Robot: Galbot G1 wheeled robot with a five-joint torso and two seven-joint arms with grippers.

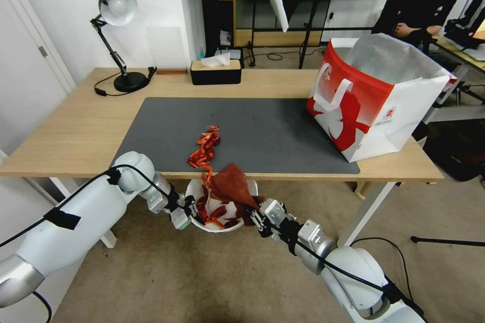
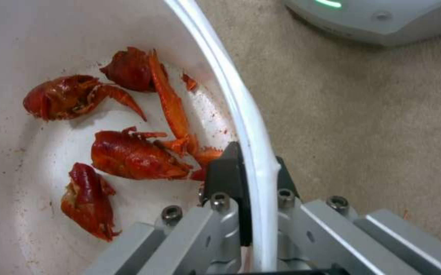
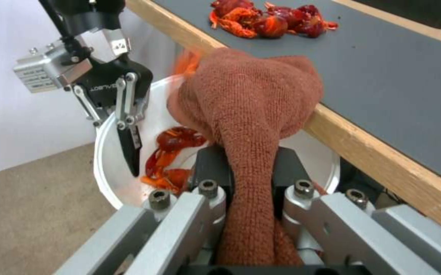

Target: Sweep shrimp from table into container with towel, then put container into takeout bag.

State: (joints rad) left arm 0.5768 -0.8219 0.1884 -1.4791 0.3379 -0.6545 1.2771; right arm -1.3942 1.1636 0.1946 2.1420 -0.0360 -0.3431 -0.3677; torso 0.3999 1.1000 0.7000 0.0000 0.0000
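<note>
**Shrimp transfer at the table edge**

A line of shrimp (image 1: pixel 204 147) is laid on the dark grey mat (image 1: pixel 262 131) of the table (image 1: pixel 76 131), reaching its near edge; further pieces are collected in the container (image 1: pixel 218 227), which is held just below that edge. The container rim is clamped by the left gripper (image 2: pixel 253 168). The towel (image 3: pixel 253 99) is pinched by the right gripper (image 3: pixel 248 160) and draped over the table edge above the container. The takeout bag (image 1: pixel 376 101) is stood open at the table's right end, well apart
</note>
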